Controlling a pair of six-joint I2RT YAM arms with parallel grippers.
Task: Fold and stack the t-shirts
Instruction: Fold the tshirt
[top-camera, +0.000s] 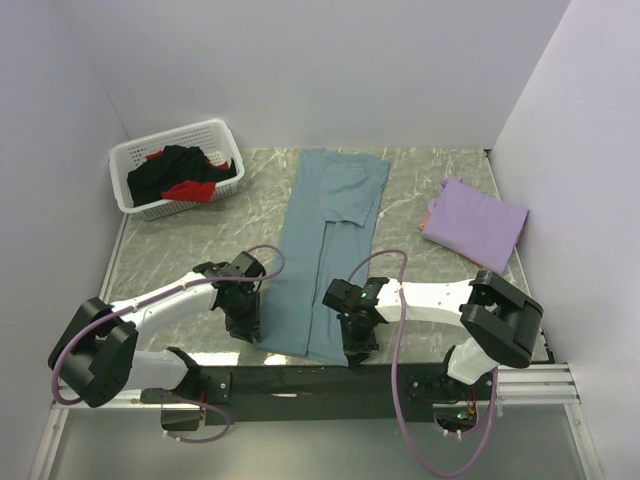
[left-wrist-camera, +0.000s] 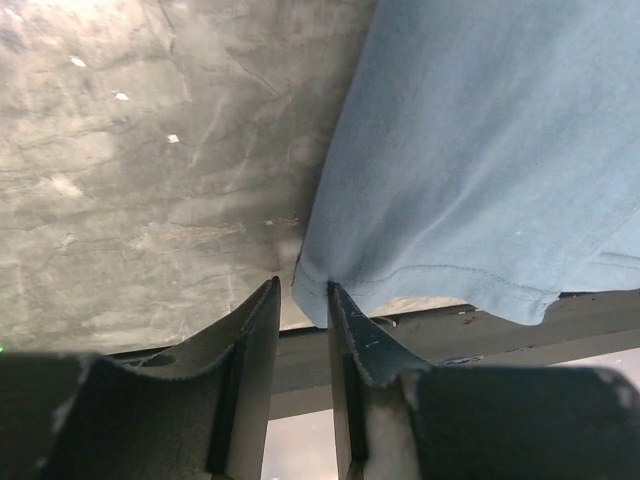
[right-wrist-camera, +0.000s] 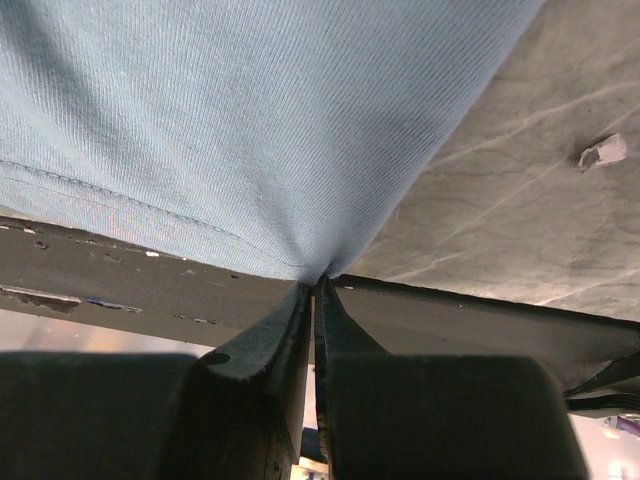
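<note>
A large teal-blue t-shirt (top-camera: 325, 250), folded lengthwise into a long strip, lies down the middle of the table, its hem at the near edge. My left gripper (top-camera: 248, 328) is at the hem's left corner. In the left wrist view (left-wrist-camera: 302, 283) the jaws stand a little apart with that corner (left-wrist-camera: 312, 300) between their tips. My right gripper (top-camera: 358, 350) is at the hem's right corner, and in the right wrist view (right-wrist-camera: 318, 282) it is shut on the cloth (right-wrist-camera: 250, 120). A folded lavender t-shirt (top-camera: 473, 225) lies at the right. Black (top-camera: 175, 170) and red (top-camera: 190, 190) t-shirts lie in the basket.
The white slotted basket (top-camera: 215, 132) stands at the back left. The marbled table top (top-camera: 190, 245) ends at a black rail (top-camera: 320, 382) just below the grippers. White walls close in the back and both sides. A small white scrap (right-wrist-camera: 603, 152) lies on the table.
</note>
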